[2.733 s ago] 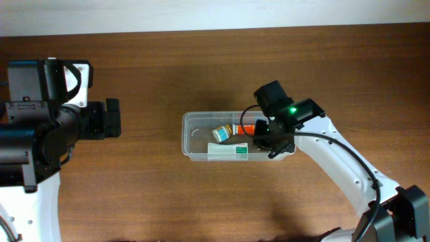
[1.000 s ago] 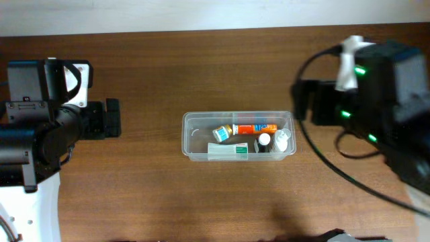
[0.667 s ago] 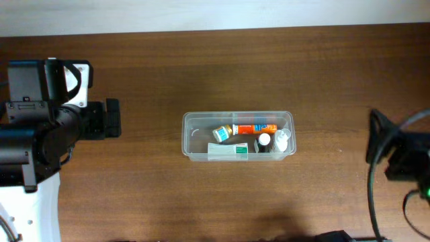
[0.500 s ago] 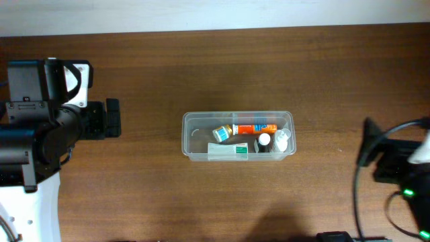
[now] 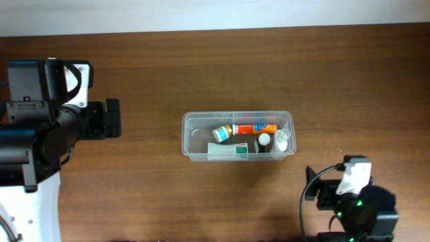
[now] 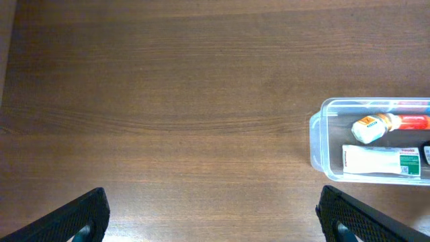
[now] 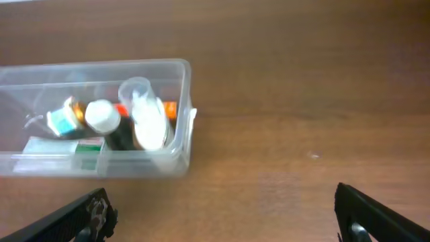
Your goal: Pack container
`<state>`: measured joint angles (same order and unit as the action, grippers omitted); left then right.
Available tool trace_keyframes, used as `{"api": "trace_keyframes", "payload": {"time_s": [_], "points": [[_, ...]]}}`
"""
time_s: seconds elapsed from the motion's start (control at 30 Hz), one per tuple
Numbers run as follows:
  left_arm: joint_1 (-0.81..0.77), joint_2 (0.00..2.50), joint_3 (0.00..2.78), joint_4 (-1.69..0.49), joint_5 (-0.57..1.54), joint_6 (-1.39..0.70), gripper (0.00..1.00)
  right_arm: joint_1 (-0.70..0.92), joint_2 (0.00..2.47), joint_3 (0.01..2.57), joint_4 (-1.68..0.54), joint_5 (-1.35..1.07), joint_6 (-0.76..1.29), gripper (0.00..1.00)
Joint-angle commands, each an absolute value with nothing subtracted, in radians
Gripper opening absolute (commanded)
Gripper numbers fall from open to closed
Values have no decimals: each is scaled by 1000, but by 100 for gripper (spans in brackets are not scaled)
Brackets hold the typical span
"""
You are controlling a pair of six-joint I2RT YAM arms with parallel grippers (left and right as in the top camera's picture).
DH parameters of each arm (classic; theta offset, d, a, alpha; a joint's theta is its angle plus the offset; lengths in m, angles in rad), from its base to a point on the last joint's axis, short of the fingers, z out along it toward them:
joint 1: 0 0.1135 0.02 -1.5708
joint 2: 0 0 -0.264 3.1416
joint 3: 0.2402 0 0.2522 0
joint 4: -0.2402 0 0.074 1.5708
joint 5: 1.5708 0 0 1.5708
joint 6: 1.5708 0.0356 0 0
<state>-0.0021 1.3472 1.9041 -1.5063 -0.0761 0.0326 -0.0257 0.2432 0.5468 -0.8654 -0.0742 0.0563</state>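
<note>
The container (image 5: 185, 140), a clear plastic tub, sits mid-table. Inside lie an orange tube (image 5: 255, 128), a white-and-green tube (image 5: 227, 152), a small labelled bottle (image 5: 221, 132), a white-capped bottle (image 5: 265, 140) and a clear bottle (image 5: 282, 139). My left gripper (image 5: 94, 119) stays far left of it, open and empty. The left wrist view has the container (image 6: 314, 138) at its right edge, beyond the left gripper (image 6: 213, 218). My right gripper (image 5: 336, 191) is at the near right, open and empty. In its view the container (image 7: 183, 101) lies upper left of the right gripper (image 7: 225, 218).
Brown wooden table (image 5: 201, 74) with a pale wall strip along its far edge. The right arm's cable (image 5: 304, 202) loops beside its base near the front edge. Nothing else stands on the wood.
My right arm has left the container, swung out to the right and come back to the near right of the table. Container, its contents and the left arm have not moved.
</note>
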Motion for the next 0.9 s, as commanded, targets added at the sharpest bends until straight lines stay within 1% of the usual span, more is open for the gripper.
{"api": "trace_keyframes", "payload": {"time_s": [0.0, 0.23, 0.47, 0.87], "points": [[4, 1341, 1908, -1504, -76, 22, 99, -35, 147, 452, -844, -120, 60, 98], [3, 1341, 1908, -1504, -76, 22, 99, -35, 5, 288, -843, -117, 60, 98], [3, 1341, 1908, -1504, -76, 22, 99, -35, 4, 200, -843, -117, 60, 98], [3, 1341, 1908, -1504, -76, 22, 99, -35, 4, 192, -829, -117, 60, 98]]}}
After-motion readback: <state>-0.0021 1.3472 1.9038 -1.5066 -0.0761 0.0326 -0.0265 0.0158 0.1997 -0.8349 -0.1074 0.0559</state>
